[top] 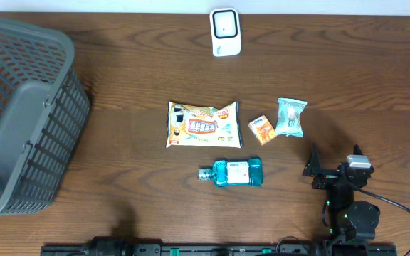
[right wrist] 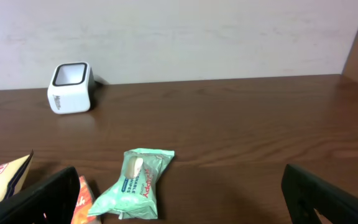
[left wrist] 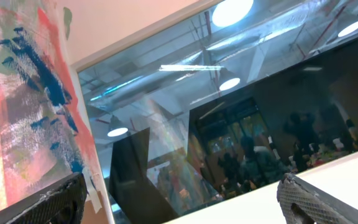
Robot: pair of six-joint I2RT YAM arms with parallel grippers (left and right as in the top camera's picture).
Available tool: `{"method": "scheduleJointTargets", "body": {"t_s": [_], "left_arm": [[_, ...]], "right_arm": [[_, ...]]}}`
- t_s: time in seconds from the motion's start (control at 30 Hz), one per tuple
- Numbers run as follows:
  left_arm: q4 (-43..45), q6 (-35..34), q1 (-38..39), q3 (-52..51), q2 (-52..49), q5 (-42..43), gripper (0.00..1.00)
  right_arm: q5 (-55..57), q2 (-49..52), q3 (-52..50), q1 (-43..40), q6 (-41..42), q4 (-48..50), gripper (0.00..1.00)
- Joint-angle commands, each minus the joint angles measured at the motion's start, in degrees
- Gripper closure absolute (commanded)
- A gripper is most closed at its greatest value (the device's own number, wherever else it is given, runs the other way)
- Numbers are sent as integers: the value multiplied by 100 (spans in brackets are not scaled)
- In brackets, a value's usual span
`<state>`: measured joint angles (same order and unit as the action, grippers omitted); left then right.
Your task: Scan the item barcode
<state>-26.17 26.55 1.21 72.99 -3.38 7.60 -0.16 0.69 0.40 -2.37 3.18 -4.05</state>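
Packet (top: pixel 290 117) in mint green is my guess for what gets scanned. It's lying flat on the desk (top: pixel 119 171), just right of a small orange box (top: pixel 262 130) and nearest my right fingers (right wrist: pixel 328 194). Looks light, soft and crinkly, so I'd pinch it across the middle, not by the flimsy sealed ends. Scanner (top: pixel 225 32) sits at the far edge. Both right and left fingers (left wrist: pixel 48 202) are spread wide, holding nothing, and the left ones are aimed up toward the ceiling.
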Motion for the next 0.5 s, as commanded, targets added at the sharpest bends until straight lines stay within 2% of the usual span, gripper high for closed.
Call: {"method": "scheduleJointTargets", "body": {"t_s": [0.0, 0.3, 0.47], "left_arm": [[9, -96, 22, -37, 109, 101, 2], [-11, -94, 22, -7, 319, 98, 2], [4, -94, 22, -7, 319, 98, 2]], "right_arm": [[50, -31, -9, 7, -70, -22, 1], [31, -31, -9, 7, -31, -22, 1], [-304, -31, -9, 9, 1335, 0, 1]]}}
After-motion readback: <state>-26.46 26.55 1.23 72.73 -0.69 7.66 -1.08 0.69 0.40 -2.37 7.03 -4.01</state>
